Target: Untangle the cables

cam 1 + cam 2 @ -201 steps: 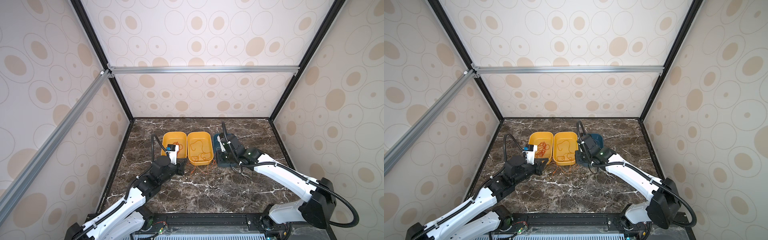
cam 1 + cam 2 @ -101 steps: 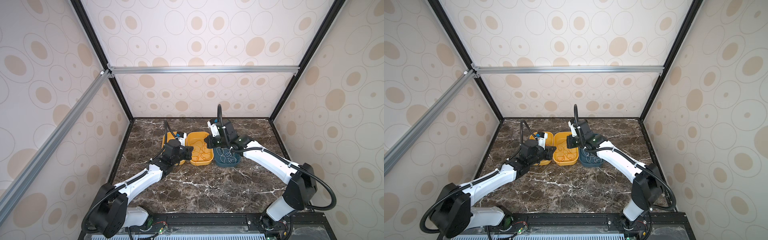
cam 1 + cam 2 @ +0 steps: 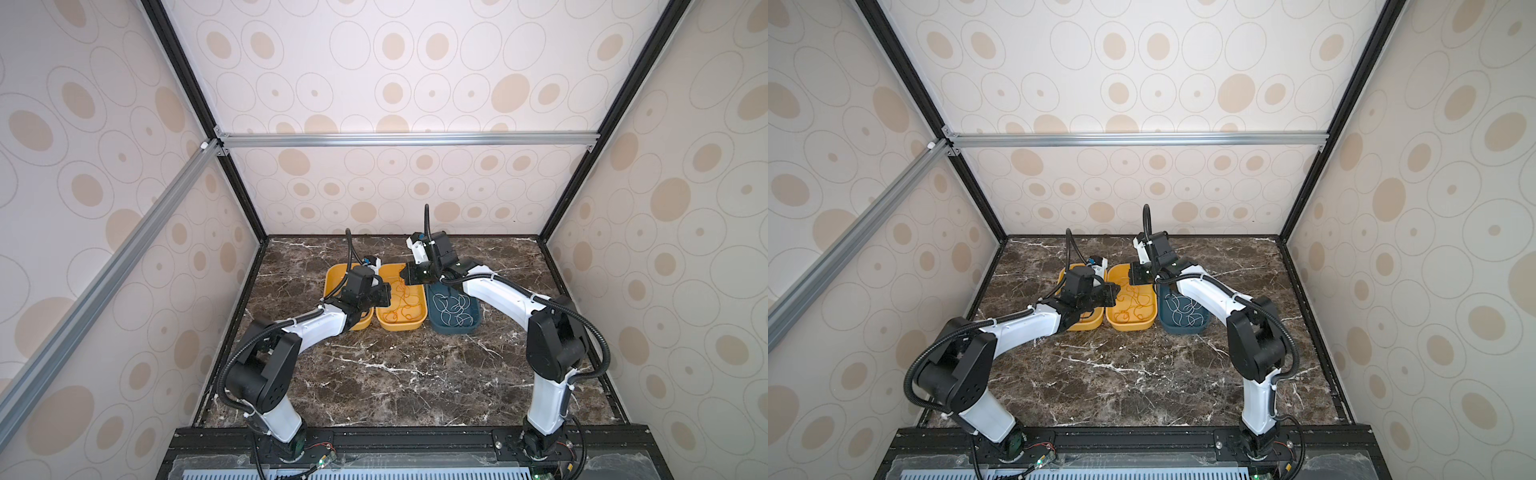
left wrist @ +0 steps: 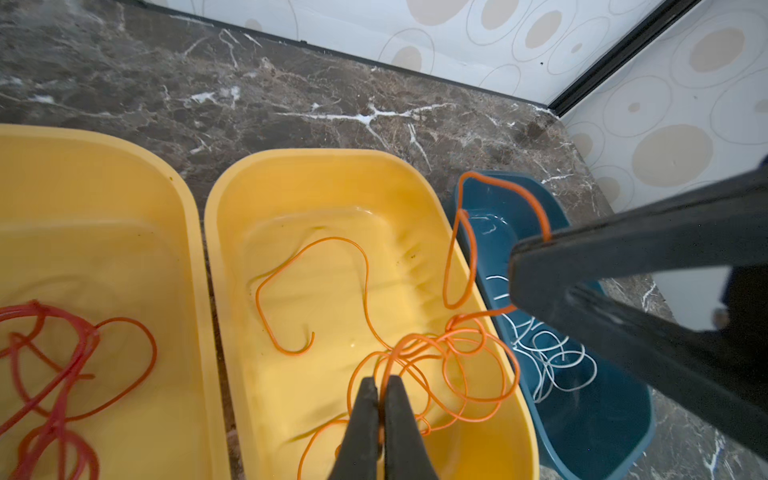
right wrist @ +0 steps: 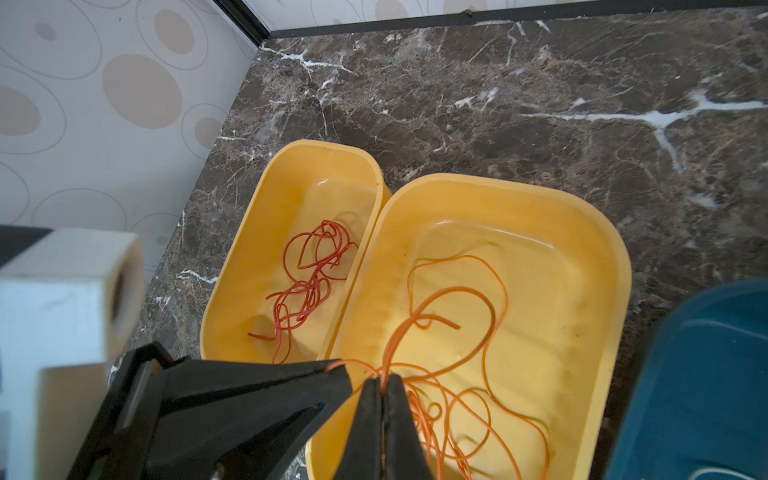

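— Where do we find the cables?

— We see three trays in a row on the marble table point(image 3: 395, 374). The red cable point(image 5: 311, 282) lies tangled in the left yellow tray point(image 4: 183, 195). The orange cable point(image 4: 453, 361) is in the middle yellow tray point(image 4: 316, 160), and the white cable point(image 3: 453, 309) is coiled in the blue tray point(image 4: 602, 415).

— And what do we make of the pincers?

— Both hang over the middle yellow tray. The left gripper point(image 4: 379, 399) has its fingers pressed almost together, with an orange strand pinched between them. The right gripper point(image 5: 382, 399) is clamped tight on another stretch of the orange cable, and a loop of it stands up over the rim beside the blue tray.

— Do we see the two touching?

— No, we see them near each other, with orange loops between them.
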Motion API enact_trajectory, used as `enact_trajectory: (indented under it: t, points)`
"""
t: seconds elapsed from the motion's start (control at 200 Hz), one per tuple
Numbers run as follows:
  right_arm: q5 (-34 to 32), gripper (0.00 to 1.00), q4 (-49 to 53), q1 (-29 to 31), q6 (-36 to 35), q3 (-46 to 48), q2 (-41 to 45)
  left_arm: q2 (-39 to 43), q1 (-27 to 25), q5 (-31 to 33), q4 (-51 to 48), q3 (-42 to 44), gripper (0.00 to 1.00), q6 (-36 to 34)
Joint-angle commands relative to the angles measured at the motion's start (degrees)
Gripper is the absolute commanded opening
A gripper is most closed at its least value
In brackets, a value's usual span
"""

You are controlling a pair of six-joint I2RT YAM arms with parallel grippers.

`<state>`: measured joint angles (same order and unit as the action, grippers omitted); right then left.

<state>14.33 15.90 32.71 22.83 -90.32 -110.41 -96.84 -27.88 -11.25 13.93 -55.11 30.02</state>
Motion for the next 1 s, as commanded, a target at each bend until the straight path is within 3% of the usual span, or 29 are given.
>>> enact_trajectory:
  t: [0.0, 0.09, 0.21, 0.39, 0.71, 0.99]
  points:
    - [0.0, 0.00, 1.5, 0.0, -0.5, -2.5, -2.5, -2.5, 0.8, -1.3, -1.3, -4.2, 0.18, -1.6]
    - [0.3, 0.04, 4.3, -0.1, -0.4, -4.6, -4.7, -3.3, 0.8, 0.1, -4.6, -5.9, 0.41, -1.0]
    - [0.7, 0.15, 8.4, -0.6, 0.9, -7.1, -6.5, -1.9, 0.8, 4.1, -8.2, -6.6, 0.56, -0.5]
    - [0.3, 0.37, 9.5, -0.9, 0.7, -6.0, -5.6, 0.1, 0.8, 6.1, -12.3, -8.0, 0.61, -1.8]
    - [-3.7, 0.45, 8.5, -1.5, -0.4, 2.4, 4.7, 9.7, 1.0, 6.9, -14.5, -5.5, 0.68, -3.1]
    - [-14.6, 0.52, 7.0, -4.6, -4.2, 15.9, 19.2, 23.3, 1.4, 12.1, -15.3, 2.5, 0.82, -6.2]
